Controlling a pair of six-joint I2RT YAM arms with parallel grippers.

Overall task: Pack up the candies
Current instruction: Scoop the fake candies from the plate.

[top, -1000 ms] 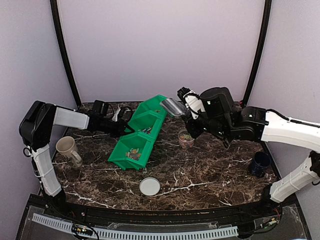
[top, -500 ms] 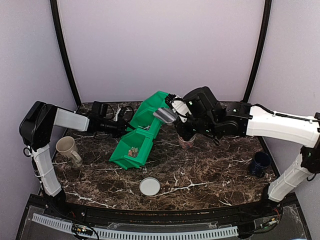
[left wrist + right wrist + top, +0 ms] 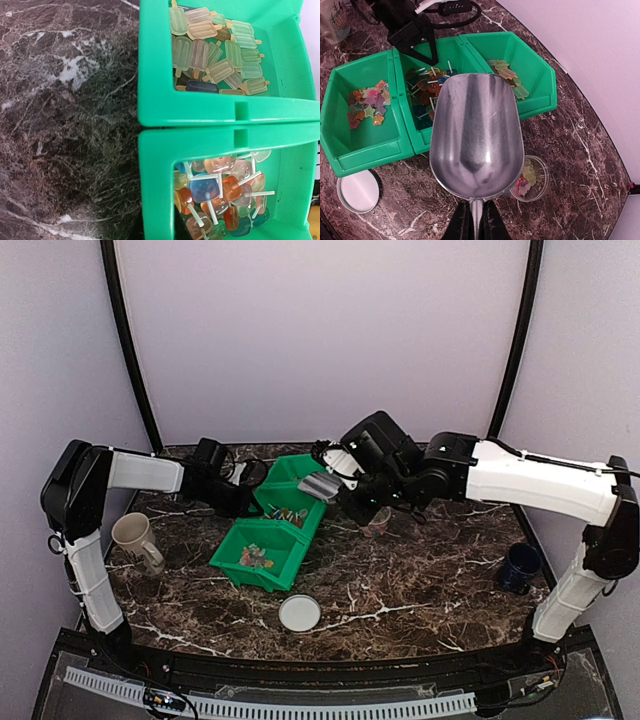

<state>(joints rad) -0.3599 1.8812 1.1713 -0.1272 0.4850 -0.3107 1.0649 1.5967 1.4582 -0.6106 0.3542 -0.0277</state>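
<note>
The candies lie in a green three-compartment bin (image 3: 262,575): star shapes (image 3: 367,102) at one end, lollipops (image 3: 425,87) in the middle, popsicle shapes (image 3: 507,75) at the other end. The left wrist view shows lollipops (image 3: 220,195) and popsicle shapes (image 3: 215,55) close up. More candies (image 3: 526,177) sit in a small clear cup (image 3: 378,521). My left gripper (image 3: 243,502) is shut on the bin's left wall (image 3: 415,37). My right gripper (image 3: 476,212) is shut on the handle of an empty metal scoop (image 3: 476,135), which hovers over the bin (image 3: 322,485).
A white round lid (image 3: 299,613) lies in front of the bin. A beige mug (image 3: 135,538) stands at the left and a dark blue mug (image 3: 518,567) at the right. The dark marble table (image 3: 420,590) ends at a wall behind.
The bin, tipped up on its side before, is now less tilted. My right gripper has carried the scoop leftward to above the bin. My left gripper kept its hold.
</note>
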